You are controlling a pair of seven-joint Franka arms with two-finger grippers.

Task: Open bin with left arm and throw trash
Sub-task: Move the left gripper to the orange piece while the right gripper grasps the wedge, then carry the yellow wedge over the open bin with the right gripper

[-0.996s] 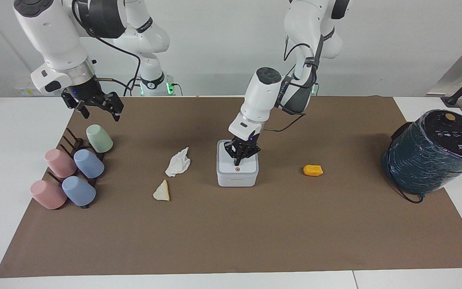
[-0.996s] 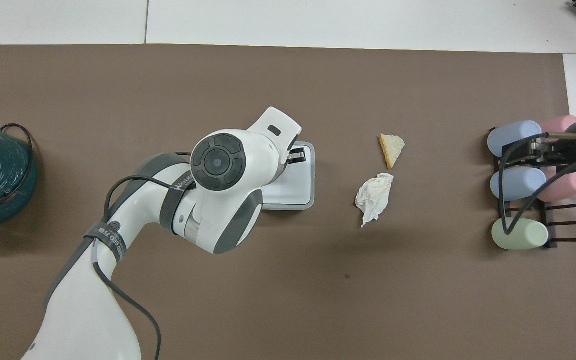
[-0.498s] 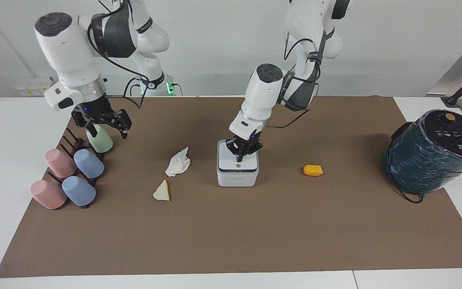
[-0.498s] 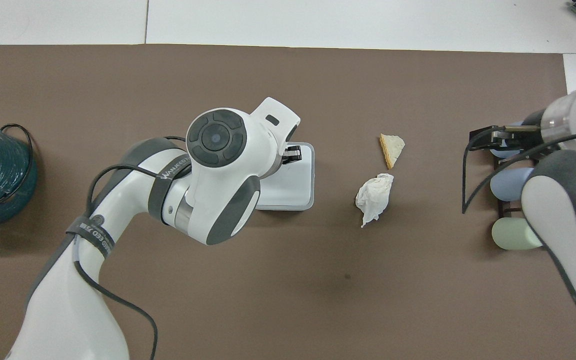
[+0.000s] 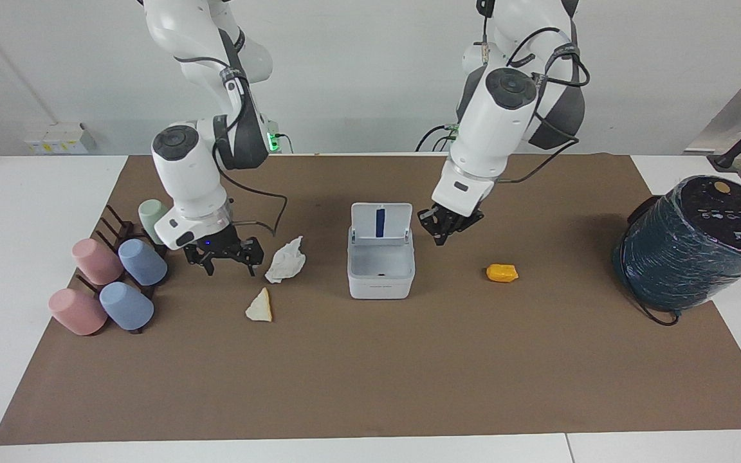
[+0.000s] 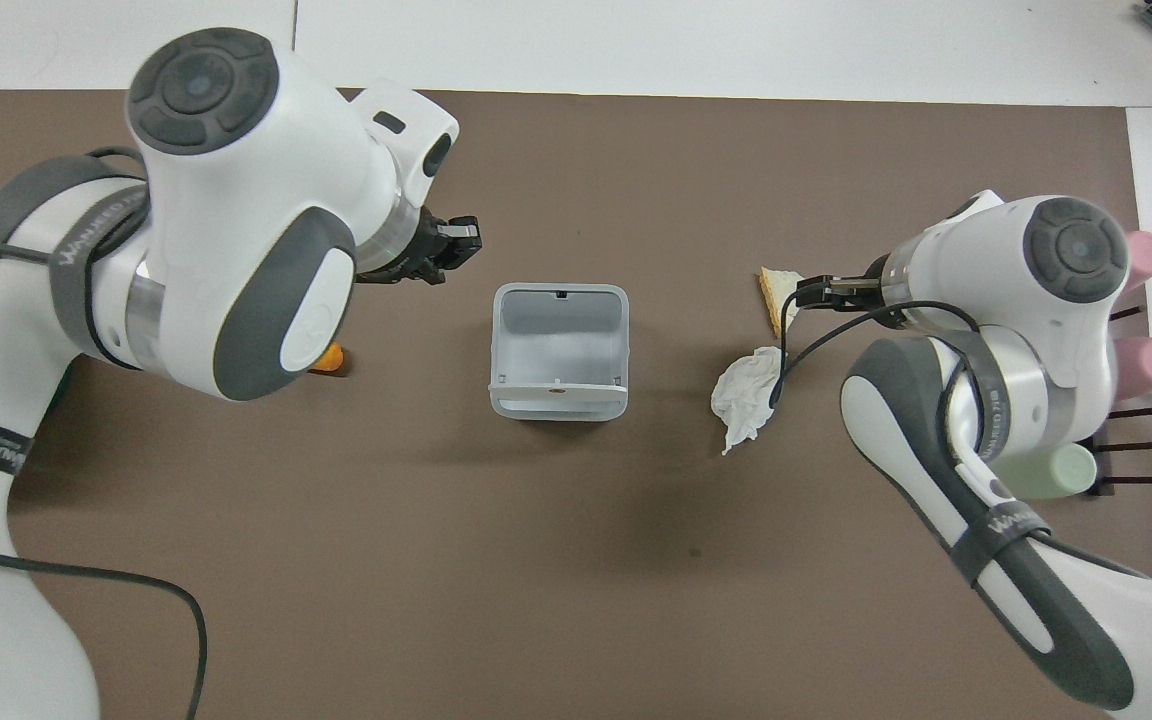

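**A:** Where does the small white square plastic bin (image 5: 380, 283) stand?

**B:** At the centre of the frame in both views, on the brown mat (image 5: 370, 386). Its hinged lid (image 5: 380, 222) stands upright, with the blue stripe showing. So the opening looks done, and I'd say loading is the step now.

**A:** Who takes it?

**B:** The right gripper (image 5: 228, 260), I think. It is left of centre in the facing view, fingers spread wide and holding nothing. It sits between the crumpled white tissue (image 5: 285, 260) and the pastel cups on their dark rack (image 5: 142, 262). The pale cream wedge-shaped scrap (image 5: 260, 307) lies lower in the frame, just beside the tissue.

**A:** And the left gripper (image 5: 449, 226)?

**B:** It is raised over bare mat between the bin and the orange-yellow lump (image 5: 502, 272). It is closed.

**A:** How should the pick go?

**B:** Centre the spread fingers over the bulk of the tissue, not a loose corner, and come straight down to the mat before closing. Soft paper will likely crush, so close fully. Lift clear of the bin's rim and release over the open cavity, not against the upright lid, since a knock could drop it shut. The left arm should stay clear of that path.
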